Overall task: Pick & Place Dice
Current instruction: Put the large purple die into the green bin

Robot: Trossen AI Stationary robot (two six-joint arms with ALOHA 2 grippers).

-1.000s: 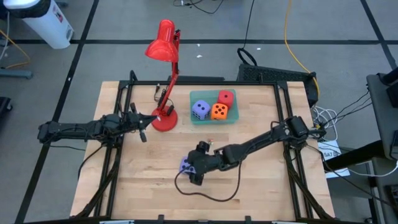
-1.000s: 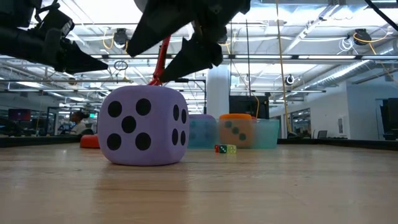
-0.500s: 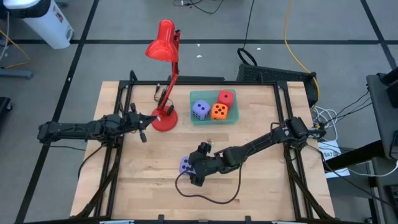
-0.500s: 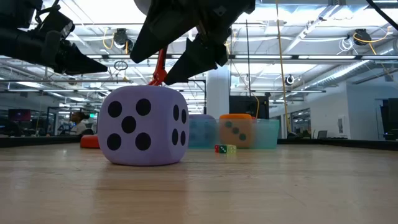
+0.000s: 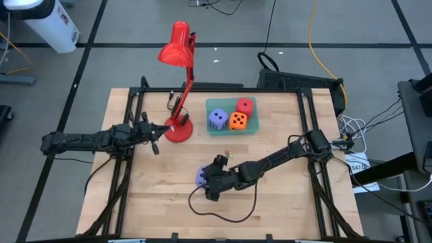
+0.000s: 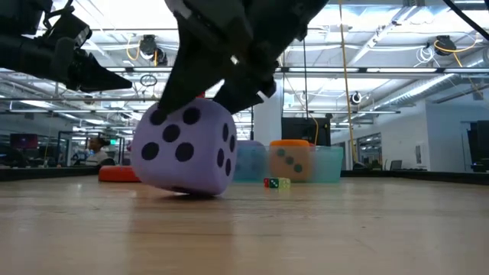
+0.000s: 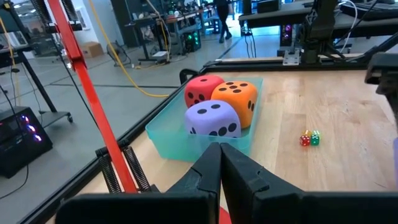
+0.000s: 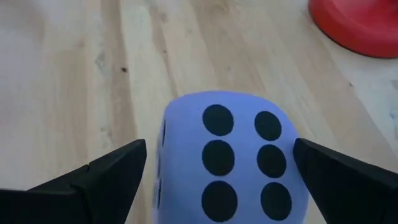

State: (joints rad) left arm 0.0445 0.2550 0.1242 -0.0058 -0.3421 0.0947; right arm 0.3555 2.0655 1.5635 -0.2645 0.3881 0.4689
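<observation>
The right gripper (image 8: 214, 168) straddles the tilted purple die (image 8: 227, 155), fingers spread wide; soft and light, squeeze opposite flat faces.

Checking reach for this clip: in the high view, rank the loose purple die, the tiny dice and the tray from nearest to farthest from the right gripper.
1. Loose purple die, between the open fingers of the right gripper.
2. Tiny dice, on the bare wood toward the tray.
3. Tray, at the far edge beside the lamp.
</observation>
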